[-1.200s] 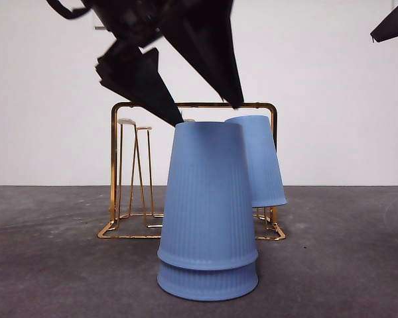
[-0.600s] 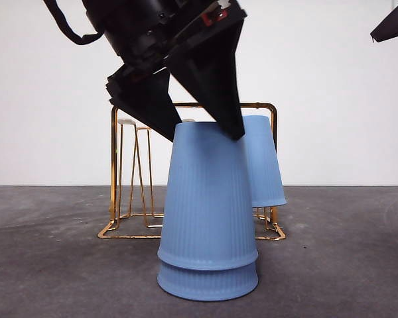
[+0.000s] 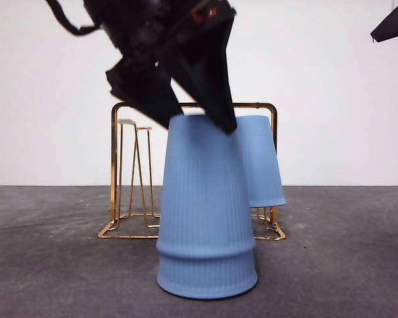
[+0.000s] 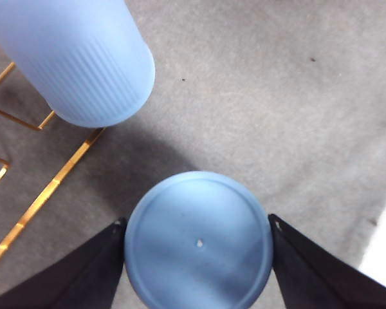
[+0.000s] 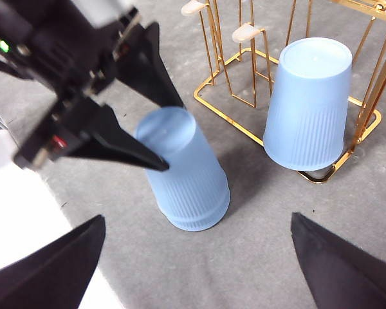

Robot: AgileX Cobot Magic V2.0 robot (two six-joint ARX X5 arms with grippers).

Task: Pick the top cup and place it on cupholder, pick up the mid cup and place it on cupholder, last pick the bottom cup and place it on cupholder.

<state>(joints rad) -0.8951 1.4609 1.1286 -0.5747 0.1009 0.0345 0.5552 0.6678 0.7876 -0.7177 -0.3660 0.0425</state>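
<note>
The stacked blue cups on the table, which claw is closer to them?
Left. The left claw sits at the stack's top, one jaw at each side. The right claw hangs wide open, well away.

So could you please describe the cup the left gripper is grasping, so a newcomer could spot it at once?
Start at the gold cupholder standing on the grey table. In front of it is a blue two-cup stack; the upper cup has the left gripper clamped on its top. Unlike the cup on the rack, it sits nested over another cup.
</note>
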